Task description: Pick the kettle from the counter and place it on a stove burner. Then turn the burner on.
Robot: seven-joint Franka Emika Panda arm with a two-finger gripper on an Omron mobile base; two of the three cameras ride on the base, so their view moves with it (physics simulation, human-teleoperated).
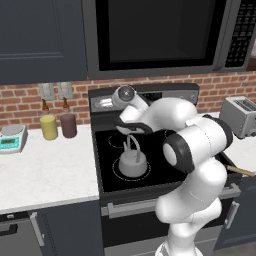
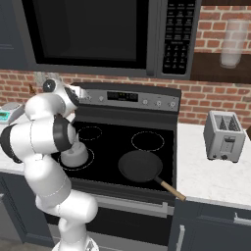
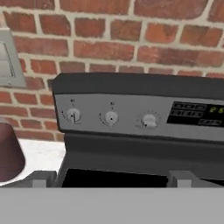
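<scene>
Kettle (image 1: 132,162) is seen set upright on the front-left stove burner (image 1: 118,172) of the black glass cooktop, its looped handle standing free; it is judged placed, so the step in hand is taken to be turning that burner on. A frying pan (image 2: 140,165) lies on the front-right ring, its wooden handle pointing toward the counter (image 2: 211,179) edge; a toaster (image 2: 224,135) stands well apart on that counter.

Gripper (image 3: 113,178) is held above the cooktop and aimed at the back panel; its tips (image 3: 42,178) stand wide apart with nothing between them.

Farther back, three knobs are noted on the left part of the control panel: left knob (image 3: 72,115), middle knob (image 3: 111,117), right knob (image 3: 148,121); a display (image 3: 197,114) sits beside them. Which knob serves the kettle's ring cannot be told from the markings, which are too small to read; the leftmost is judged likeliest.

For a clean turn, the tips should be centred on one knob only, advanced square to the panel, closed on its rim, then rotated; the wrist should be kept clear above the kettle's handle. A dark red canister (image 3: 8,151) stands to the left, near the brick wall (image 3: 131,43).
</scene>
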